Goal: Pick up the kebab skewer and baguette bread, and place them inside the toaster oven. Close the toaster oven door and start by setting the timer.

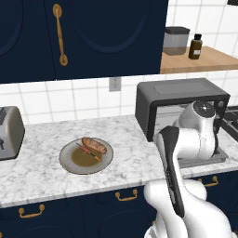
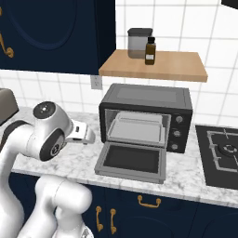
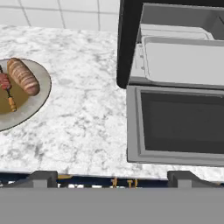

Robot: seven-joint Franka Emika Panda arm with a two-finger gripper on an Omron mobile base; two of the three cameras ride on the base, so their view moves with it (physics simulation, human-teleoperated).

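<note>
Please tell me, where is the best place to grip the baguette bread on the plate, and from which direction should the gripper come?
Probably from above, across the middle of the baguette bread, fingers on its two long sides. It lies flat on the plate, and the kebab skewer lies close beside it, so keep that finger clear of the skewer.

**Legible Markings: None**

No readable text, brand, number or sign anywhere. Pale label on the dark bottle (image 2: 150,51) on the wooden shelf (image 2: 176,67): blank at this size, lettering not resolvable. Round knobs on the toaster oven (image 2: 179,125): no dial figures or scale marks discernible. Toaster oven door (image 2: 132,160), grey canister (image 2: 138,42) and silver toaster (image 1: 8,132) on the worktop (image 1: 42,174): plain surfaces, no printing visible.
</note>
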